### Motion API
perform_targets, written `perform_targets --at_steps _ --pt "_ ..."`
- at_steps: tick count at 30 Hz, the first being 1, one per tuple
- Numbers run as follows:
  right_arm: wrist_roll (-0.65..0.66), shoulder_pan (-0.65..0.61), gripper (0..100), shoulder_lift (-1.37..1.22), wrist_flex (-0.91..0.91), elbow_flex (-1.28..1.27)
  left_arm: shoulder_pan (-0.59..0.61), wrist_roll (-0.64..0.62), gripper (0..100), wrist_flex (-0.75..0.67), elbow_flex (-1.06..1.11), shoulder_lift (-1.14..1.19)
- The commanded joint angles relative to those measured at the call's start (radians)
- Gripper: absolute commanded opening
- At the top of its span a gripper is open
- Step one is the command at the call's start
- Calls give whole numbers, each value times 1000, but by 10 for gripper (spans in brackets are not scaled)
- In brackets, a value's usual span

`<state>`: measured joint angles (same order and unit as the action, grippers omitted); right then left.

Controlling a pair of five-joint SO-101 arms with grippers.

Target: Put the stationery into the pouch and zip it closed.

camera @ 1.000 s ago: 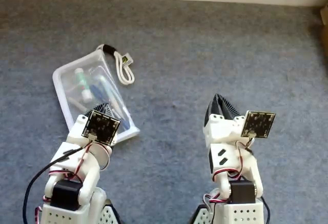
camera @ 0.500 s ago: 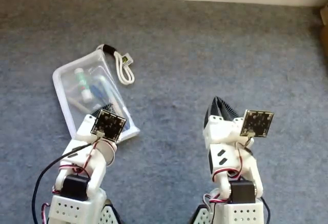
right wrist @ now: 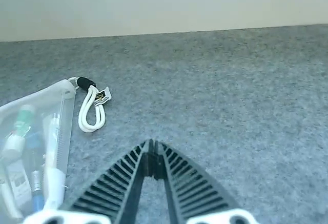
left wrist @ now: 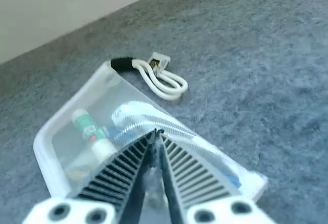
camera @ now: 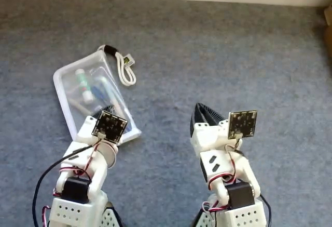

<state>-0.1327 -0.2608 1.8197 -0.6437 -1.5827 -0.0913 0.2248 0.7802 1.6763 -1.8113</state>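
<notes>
2 arms drawn back near their bases, both grippers closed.
In the high view the left arm (camera: pixel 85 170) leans forward and slightly toward the right arm (camera: pixel 223 164), which stands well apart from it and angles toward the left side. The left gripper (left wrist: pixel 155 134) points ahead, its 2 ribbed black fingers pressed together at the tips. The right gripper (right wrist: pixel 151 144) also points ahead, its 2 fingers meeting at the tip.
</notes>
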Motion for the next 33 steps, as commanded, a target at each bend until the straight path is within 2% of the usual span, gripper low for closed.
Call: perform_targets --at_steps 1,5,12,15,22,33 --pt "-2 -2 6 18 -5 13 -12 6 7 144 19 -15" --pt "0 27 6 18 -4 -77 -8 6 7 244 19 -15" --pt "0 64 6 16 -36 -208 111 5 7 325 19 -15" --pt "0 67 6 16 -84 -211 124 5 7 374 19 -15" --pt "-5 67 6 16 -300 -211 130 8 7 483 19 -15" --pt "-2 67 6 16 -570 -211 125 5 7 489 19 -15"
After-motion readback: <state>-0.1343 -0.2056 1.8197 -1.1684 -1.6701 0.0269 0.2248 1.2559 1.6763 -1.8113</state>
